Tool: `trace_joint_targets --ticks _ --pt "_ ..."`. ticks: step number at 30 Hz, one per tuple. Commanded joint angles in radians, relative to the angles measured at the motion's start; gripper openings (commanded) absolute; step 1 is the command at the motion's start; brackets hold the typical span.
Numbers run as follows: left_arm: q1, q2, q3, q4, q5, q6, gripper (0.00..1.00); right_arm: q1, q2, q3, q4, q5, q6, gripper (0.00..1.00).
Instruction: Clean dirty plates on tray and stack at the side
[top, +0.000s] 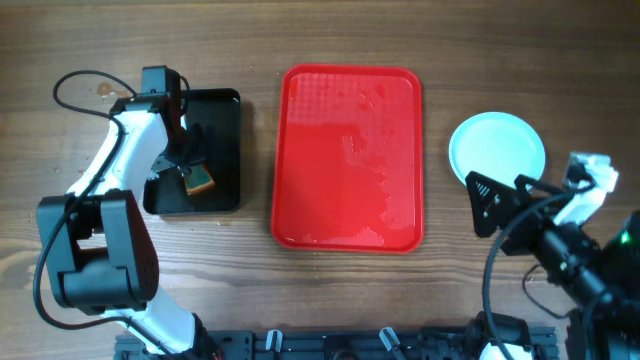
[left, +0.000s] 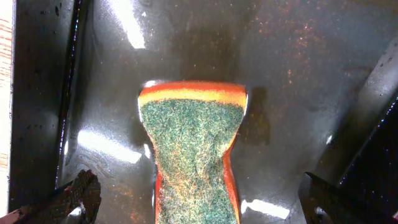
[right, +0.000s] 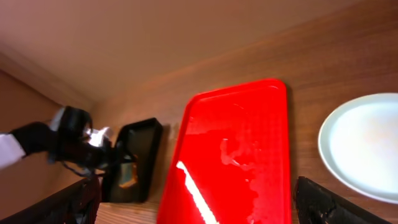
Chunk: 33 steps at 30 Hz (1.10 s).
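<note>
The red tray (top: 300, 120) lies mid-table with wet patches and no plates on it; it also shows in the right wrist view (right: 211, 149). A pale light-blue plate (top: 497, 147) sits on the table right of the tray, and also shows in the right wrist view (right: 364, 146). I cannot tell if other plates lie under it. My left gripper (top: 190, 165) is open over the black tray, with its fingers (left: 199, 205) apart on either side of a green-and-orange sponge (left: 193, 137). My right gripper (top: 495, 205) is open and empty, raised at the front right (right: 199, 208).
The smaller black tray (top: 225, 110) stands left of the red tray and holds the sponge (top: 200, 178). Its wet floor shows in the left wrist view (left: 298, 74). Bare wooden table lies between the two trays and in front of them.
</note>
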Motion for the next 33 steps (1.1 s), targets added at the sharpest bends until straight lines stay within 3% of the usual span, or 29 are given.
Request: trace_joint_targets --ticks 1,5,10,17,20,28,33 --pt "0.002 -0.005 -0.005 0.003 0.012 0.013 1.00 0.005 -0.023 0.013 -0.035 0.053 -0.018 1.00" --pt "0.002 -0.004 -0.005 0.003 0.012 0.012 1.00 0.005 -0.024 0.013 -0.100 0.220 -0.021 1.00" --pt "0.002 -0.004 -0.005 0.003 0.012 0.012 1.00 0.010 -0.095 -0.073 0.021 0.367 -0.093 1.00" --pt "0.002 -0.004 -0.005 0.003 0.012 0.012 1.00 0.019 -0.406 -0.549 0.433 0.360 -0.121 1.00" --pt "0.002 -0.004 -0.005 0.003 0.012 0.012 1.00 0.059 -0.509 -0.697 0.487 0.363 -0.069 1.00" --pt "0.002 -0.004 -0.005 0.003 0.012 0.013 1.00 0.200 -0.597 -0.886 0.596 0.602 -0.064 1.00" --pt "0.002 -0.005 -0.005 0.003 0.012 0.013 1.00 0.214 -0.619 -1.000 0.761 0.611 -0.061 1.00"
